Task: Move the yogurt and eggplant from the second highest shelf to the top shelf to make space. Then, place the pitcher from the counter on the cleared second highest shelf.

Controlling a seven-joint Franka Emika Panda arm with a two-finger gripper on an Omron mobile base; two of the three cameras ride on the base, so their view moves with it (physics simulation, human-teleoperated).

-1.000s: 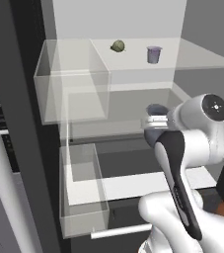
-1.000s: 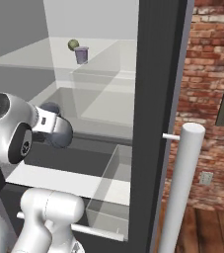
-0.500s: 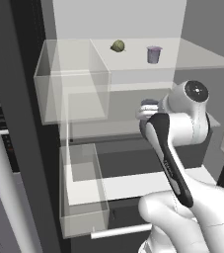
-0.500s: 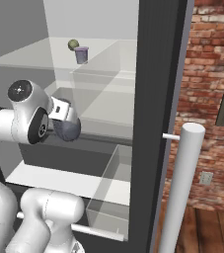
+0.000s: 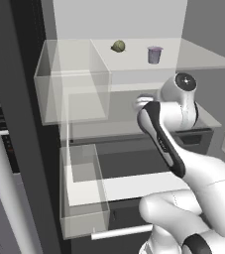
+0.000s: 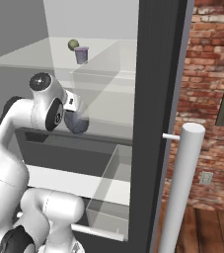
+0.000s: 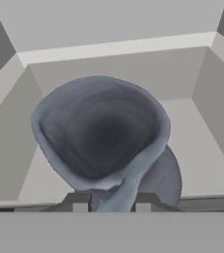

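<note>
My gripper [image 7: 111, 201] is shut on the pitcher [image 7: 103, 133], a dark blue-grey jug seen from above with its flared mouth wide open to the hand view. From the right base view the pitcher [image 6: 77, 123] hangs under the hand, just over the darker second highest shelf [image 6: 111, 111]; I cannot tell whether it touches the glass. The arm's wrist [image 5: 144, 102] hides the jug in the left base view. On the pale top shelf [image 5: 198, 55] sit the olive-green eggplant [image 5: 117, 46] and the lavender yogurt [image 5: 154, 54], a little apart. Both also show as the eggplant [image 6: 73, 44] and yogurt [image 6: 82, 55].
Clear door bins [image 5: 74, 96] hang on the open fridge door at left, with a lower clear bin [image 5: 84, 198] below. A white bar handle [image 5: 2, 188] stands in front. The dark fridge edge [image 6: 158, 99] and a brick wall [image 6: 214, 99] close the right side.
The arm has swung deeper into the fridge, carrying the pitcher inward over the second highest shelf. The eggplant and yogurt have not moved.
</note>
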